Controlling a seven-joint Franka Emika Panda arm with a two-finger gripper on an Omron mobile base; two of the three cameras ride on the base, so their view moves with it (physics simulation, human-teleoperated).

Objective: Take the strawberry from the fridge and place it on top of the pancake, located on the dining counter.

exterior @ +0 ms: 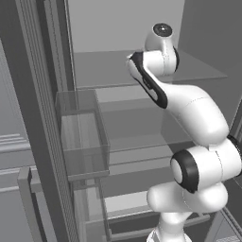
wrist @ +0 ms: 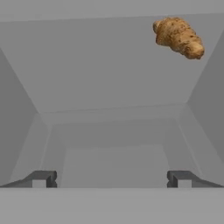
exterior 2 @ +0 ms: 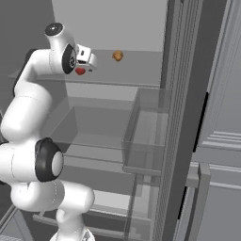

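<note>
- Left base view, left edge: the fridge point(exterior: 47, 118) door stands edge-on as a tall band of dark grey, ribbed with fine vertical lines, smooth and matte.
- Just right of it, a clear door bin point(exterior: 82, 137), a glassy box with see-through walls and pale edges.
- Centre: flat glass shelves point(exterior: 137, 151) stacked across a pale grey interior, plain and unmarked.
- Right side of that frame: the arm point(exterior: 194, 113), glossy white rounded shells with black joint rings, bending up to the top shelf.
- Right base view, upper left: the end effector point(exterior 2: 89, 60) is up at the top shelf, and the strawberry point(exterior 2: 80, 71), a tiny smooth red blob, sits just below it, partly hidden by the wrist; contact cannot be judged.
- A little to the right on the same shelf, well apart from the berry: a tan-orange lumpy food item point(exterior 2: 117, 56).
- Hand view, bottom: two dark squared fingertips point(wrist: 43, 178) spread wide apart, nothing between them.
- Hand view, upper right: the lumpy item again, knobbly and brown-gold with a rough speckled skin, against bare grey walls.
- No writing, labels or brand marks readable anywhere.
</note>
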